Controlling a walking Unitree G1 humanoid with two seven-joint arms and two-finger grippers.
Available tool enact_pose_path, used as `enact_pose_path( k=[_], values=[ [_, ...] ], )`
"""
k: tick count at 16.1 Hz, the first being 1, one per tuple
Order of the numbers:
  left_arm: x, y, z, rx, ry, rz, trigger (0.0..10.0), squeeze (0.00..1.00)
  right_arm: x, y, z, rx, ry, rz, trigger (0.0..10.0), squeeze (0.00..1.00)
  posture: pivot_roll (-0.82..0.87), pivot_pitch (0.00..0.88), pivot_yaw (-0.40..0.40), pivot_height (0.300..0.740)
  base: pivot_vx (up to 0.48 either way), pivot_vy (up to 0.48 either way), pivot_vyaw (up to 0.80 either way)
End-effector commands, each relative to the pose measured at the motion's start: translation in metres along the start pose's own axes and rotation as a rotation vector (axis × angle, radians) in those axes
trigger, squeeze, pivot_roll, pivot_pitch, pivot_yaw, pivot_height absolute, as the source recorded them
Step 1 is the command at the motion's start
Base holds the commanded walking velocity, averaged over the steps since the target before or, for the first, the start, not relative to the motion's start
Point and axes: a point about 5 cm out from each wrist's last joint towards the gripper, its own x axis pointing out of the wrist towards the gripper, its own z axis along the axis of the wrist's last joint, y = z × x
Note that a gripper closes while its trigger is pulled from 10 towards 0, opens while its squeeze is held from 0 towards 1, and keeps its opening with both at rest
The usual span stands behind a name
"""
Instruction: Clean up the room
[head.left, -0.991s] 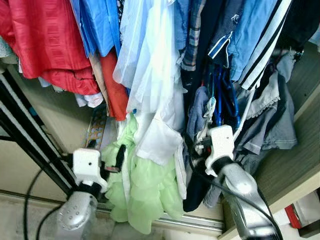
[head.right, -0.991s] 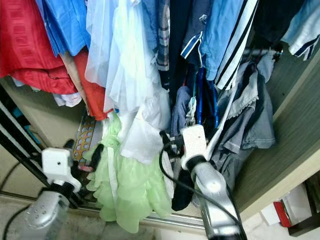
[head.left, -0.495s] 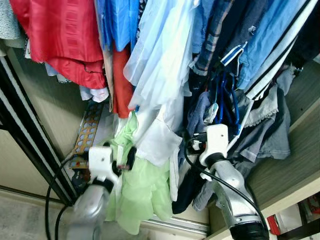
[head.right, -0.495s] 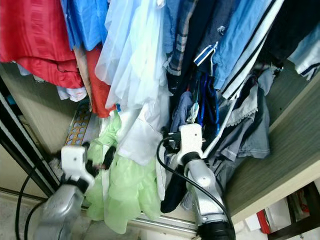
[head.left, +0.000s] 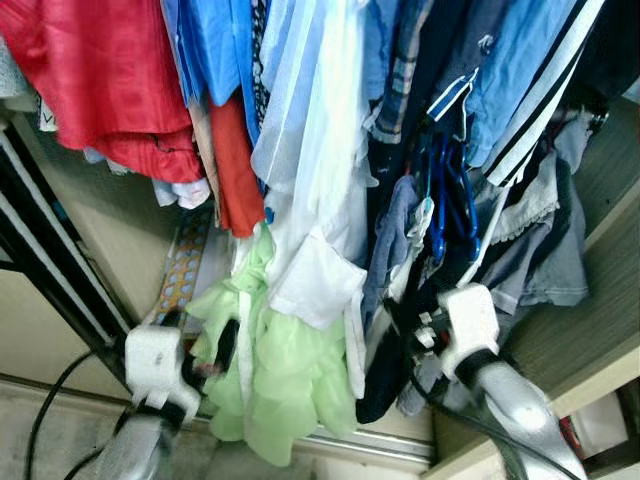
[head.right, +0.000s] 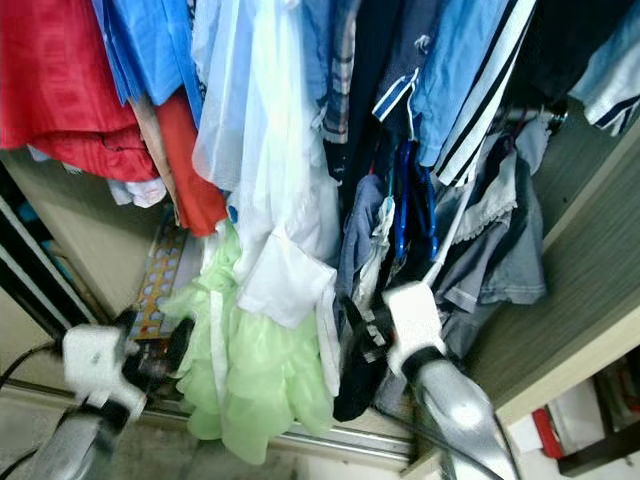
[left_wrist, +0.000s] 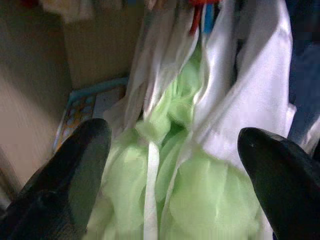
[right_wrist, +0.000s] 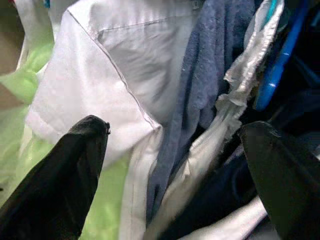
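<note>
Clothes hang packed in an open wardrobe: a red garment, blue shirts, a white shirt, a light green frilly garment, and a blue-grey cloth beside blue hangers. My left gripper is open at the green garment's left edge; the green fabric lies between its fingers, untouched. Low in front of the dark clothes, my right gripper is open. It faces the white shirt's sleeve and the blue-grey cloth, holding nothing.
The wardrobe's wooden side wall stands close on the right. A metal sliding-door track runs along the bottom, and a black door frame slants at left. A patterned board leans inside on the floor. A red-and-white box is at lower right.
Both arms have dropped lower in the picture. The right gripper has drawn back down and right from the hanging clothes; the left has shifted left. The camera has also tilted.
</note>
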Motion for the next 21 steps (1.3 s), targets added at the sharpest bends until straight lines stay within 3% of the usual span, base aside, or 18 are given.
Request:
enact_pose_path(
  k=[1, 3, 5, 8, 10, 16, 21],
  values=[
    [-0.005, -0.004, 0.002, 0.022, 0.017, -0.047, 10.0, 0.00, -0.005, 0.003, 0.009, 0.003, -0.023, 0.037, 10.0, 0.00, -0.03, 0.090, -0.071, 0.740, 0.000, 0.000, 0.00],
    [-0.006, -0.007, 0.003, 0.024, 0.011, -0.008, 10.0, 0.00, -0.005, 0.007, 0.011, 0.005, -0.046, -0.020, 10.0, 0.00, -0.02, 0.071, -0.080, 0.740, 0.000, 0.000, 0.00],
    [-0.006, -0.017, -0.001, -0.040, 0.014, 0.072, 10.0, 0.00, 0.005, 0.013, 0.009, -0.011, -0.061, -0.122, 10.0, 0.00, -0.03, 0.071, -0.067, 0.740, 0.000, 0.000, 0.35],
    [-0.004, -0.030, 0.001, -0.084, 0.020, 0.017, 10.0, 0.00, 0.012, 0.008, 0.010, 0.002, -0.055, -0.191, 10.0, 0.00, -0.03, 0.084, -0.081, 0.740, 0.000, 0.000, 0.80],
    [-0.004, -0.027, 0.000, -0.115, 0.031, 0.027, 10.0, 0.00, 0.011, 0.003, 0.009, 0.015, -0.043, -0.184, 10.0, 0.00, -0.03, 0.095, -0.098, 0.740, 0.000, 0.000, 0.70],
    [0.003, -0.034, 0.002, -0.103, 0.032, 0.012, 10.0, 0.00, 0.014, 0.016, 0.005, 0.017, -0.034, -0.152, 10.0, 0.00, -0.01, 0.113, -0.106, 0.740, 0.000, 0.000, 0.73],
    [0.009, -0.030, 0.004, -0.103, 0.028, 0.033, 10.0, 0.00, 0.013, 0.021, 0.007, 0.040, -0.052, -0.133, 10.0, 0.00, -0.02, 0.119, -0.086, 0.740, 0.000, 0.000, 0.80]
  ],
)
